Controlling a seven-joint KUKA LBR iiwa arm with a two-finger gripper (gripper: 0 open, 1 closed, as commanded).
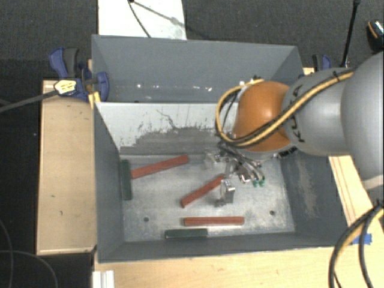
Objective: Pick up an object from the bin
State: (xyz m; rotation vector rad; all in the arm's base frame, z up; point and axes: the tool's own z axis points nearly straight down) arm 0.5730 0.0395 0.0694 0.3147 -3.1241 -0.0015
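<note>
At middle of bin (180, 71): lying slanted, red-brown stick (201, 193).
Gripper (227, 194): hanging at this stick's right end.
Grip: open or closed, not possible telling.
Front of bin: lying flat, second red-brown stick (213, 221).

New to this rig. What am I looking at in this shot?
A single camera looks down into a grey metal bin from above and slightly to one side. The big grey shape coming in from the right is a robot arm, and the orange cover is part of its wrist. Its hand sits low over the middle of the bin, at the upper right end of a tilted reddish-brown bar. I cannot tell whether it grips that bar. Two more reddish-brown bars lie on the floor, one upper left and one near the front. There are also two dark bars, one by the left wall and one at the front edge.
</note>
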